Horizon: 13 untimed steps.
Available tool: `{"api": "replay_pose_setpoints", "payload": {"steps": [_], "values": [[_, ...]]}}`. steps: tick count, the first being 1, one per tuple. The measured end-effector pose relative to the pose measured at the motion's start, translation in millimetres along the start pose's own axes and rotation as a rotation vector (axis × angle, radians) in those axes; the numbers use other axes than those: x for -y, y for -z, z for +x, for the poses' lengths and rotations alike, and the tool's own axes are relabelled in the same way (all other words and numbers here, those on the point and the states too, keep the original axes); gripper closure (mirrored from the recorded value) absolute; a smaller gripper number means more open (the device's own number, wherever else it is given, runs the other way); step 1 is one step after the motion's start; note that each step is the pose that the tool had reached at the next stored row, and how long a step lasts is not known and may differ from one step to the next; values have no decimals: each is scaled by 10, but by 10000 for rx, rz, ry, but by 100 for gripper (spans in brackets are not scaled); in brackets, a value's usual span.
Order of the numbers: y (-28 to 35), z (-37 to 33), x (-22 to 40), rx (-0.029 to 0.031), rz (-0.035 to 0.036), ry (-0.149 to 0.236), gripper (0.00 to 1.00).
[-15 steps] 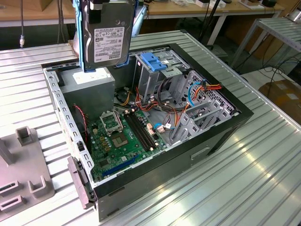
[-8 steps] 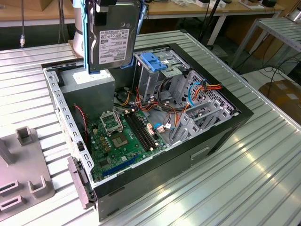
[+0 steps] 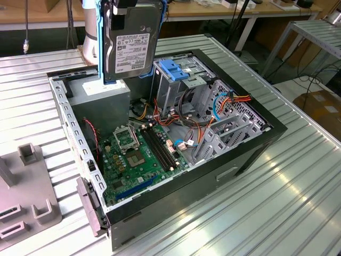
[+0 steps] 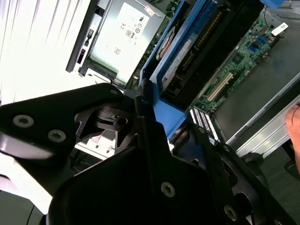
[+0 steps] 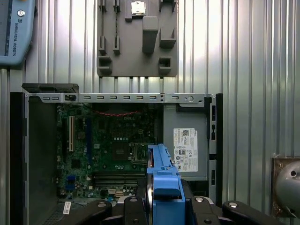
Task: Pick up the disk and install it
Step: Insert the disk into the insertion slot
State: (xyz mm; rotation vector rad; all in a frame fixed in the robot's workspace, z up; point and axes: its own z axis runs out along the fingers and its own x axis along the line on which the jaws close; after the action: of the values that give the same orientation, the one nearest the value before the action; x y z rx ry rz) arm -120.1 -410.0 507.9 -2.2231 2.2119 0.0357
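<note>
The disk (image 3: 132, 42) hangs upright above the back of the open computer case (image 3: 250, 154), its white label facing the exterior camera and blue rails along its sides. My gripper (image 3: 129, 5) is shut on its upper end at the top edge of the exterior view. In the first wrist view the disk (image 5: 161, 180) is seen edge-on, blue rail forward, between the black gripper (image 5: 164, 208) parts, over the power supply and motherboard. The second wrist view has the disk (image 4: 187, 51) slanting away from the gripper body.
Inside the case are a grey power-supply box (image 3: 101, 95), a metal drive cage with a blue handle (image 3: 176, 72), a green motherboard (image 3: 138, 154) and loose cables (image 3: 186, 128). A grey fixture (image 3: 26, 202) lies on the ribbed table at the exterior view's left. A hand (image 4: 294, 126) shows by the case.
</note>
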Motion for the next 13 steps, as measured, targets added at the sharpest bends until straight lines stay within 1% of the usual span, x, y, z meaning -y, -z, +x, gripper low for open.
{"api": "replay_pose_setpoints", "payload": {"steps": [8,13], "values": [[0,11,0,1,0,1,63],[1,55,0,0,0,0,63]]}}
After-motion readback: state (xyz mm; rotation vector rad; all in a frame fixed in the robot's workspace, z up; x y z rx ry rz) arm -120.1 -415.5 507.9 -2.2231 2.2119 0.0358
